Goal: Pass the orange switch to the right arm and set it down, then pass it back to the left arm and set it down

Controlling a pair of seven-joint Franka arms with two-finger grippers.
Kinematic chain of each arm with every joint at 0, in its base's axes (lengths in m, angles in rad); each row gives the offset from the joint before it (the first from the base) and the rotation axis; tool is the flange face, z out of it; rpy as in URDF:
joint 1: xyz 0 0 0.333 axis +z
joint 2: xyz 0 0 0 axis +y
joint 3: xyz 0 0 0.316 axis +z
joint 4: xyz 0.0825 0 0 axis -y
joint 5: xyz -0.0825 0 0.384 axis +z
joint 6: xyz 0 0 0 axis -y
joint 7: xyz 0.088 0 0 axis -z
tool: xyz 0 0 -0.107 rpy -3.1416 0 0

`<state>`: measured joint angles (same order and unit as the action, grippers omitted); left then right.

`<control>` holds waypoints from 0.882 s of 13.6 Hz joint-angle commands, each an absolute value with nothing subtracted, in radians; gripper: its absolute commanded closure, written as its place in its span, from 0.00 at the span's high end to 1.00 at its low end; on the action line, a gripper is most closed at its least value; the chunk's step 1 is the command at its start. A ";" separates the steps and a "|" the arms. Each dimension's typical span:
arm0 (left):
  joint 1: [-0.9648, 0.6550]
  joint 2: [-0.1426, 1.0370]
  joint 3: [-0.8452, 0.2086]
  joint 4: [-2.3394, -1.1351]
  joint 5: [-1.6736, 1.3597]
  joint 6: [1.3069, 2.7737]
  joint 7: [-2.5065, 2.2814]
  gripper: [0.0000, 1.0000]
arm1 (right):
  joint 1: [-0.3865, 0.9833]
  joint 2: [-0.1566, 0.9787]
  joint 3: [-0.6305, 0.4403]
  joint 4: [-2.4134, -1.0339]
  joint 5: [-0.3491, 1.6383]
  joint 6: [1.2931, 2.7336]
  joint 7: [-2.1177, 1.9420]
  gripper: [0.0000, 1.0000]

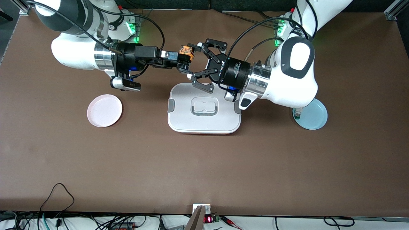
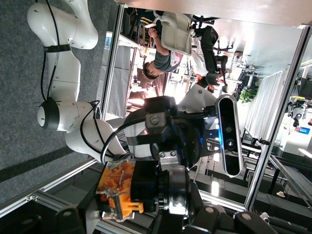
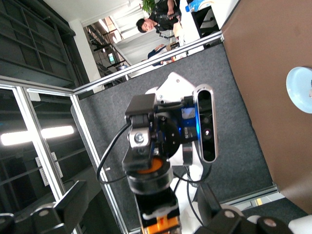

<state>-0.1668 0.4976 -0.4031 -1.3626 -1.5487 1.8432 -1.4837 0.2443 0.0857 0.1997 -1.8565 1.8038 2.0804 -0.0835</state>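
Orange marks the switch (image 1: 187, 51), a tiny part up in the air between the two grippers, which meet nose to nose there. It hangs over bare table (image 1: 204, 166), just off the box edge that faces the arms' bases, not over the lid itself.

The right gripper (image 1: 182, 61) reaches in from the right arm's end of the table, with its tips at the switch. In the right wrist view its own fingers (image 3: 48, 210) stand far apart, unclenched, and the switch (image 3: 163, 222) shows low between them.

The left gripper (image 1: 191, 60) comes in from the left arm's end and meets the switch from that side. It is clamped on the part. The left wrist view shows the switch (image 2: 117, 190) close up, orange against a black block.

The right arm (image 1: 73, 52) and left arm (image 1: 287, 76) both lie nearly level above the table.

The box (image 1: 204, 123) is white, lid on, grey latches at its ends, and it sits nearer the front camera than the grippers.

A pink plate (image 1: 104, 110) lies toward the right arm's end. A blue plate (image 1: 314, 115) lies toward the left arm's end, partly under that arm, with a small white-and-green part (image 1: 297, 114) at its rim.
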 commanded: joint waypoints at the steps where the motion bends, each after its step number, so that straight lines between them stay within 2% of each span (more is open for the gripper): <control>1: -0.179 0.514 -0.397 -1.330 -1.557 1.847 -1.503 0.00 | 0.247 0.083 0.204 -1.855 1.824 2.105 -0.090 0.96; 7: -0.178 0.514 -0.397 -1.330 -1.557 1.847 -1.503 0.00 | 0.270 0.081 0.206 -1.855 1.821 2.105 -0.097 0.90; 8: -0.178 0.514 -0.397 -1.331 -1.557 1.848 -1.503 0.00 | 0.270 0.081 0.206 -1.855 1.821 2.105 -0.110 0.84; 11: -0.179 0.514 -0.397 -1.330 -1.557 1.848 -1.503 0.00 | 0.270 0.080 0.204 -1.855 1.825 2.105 -0.164 0.53; 12: -0.179 0.514 -0.397 -1.331 -1.557 1.847 -1.503 0.00 | 0.268 0.080 0.206 -1.855 1.825 2.105 -0.167 0.47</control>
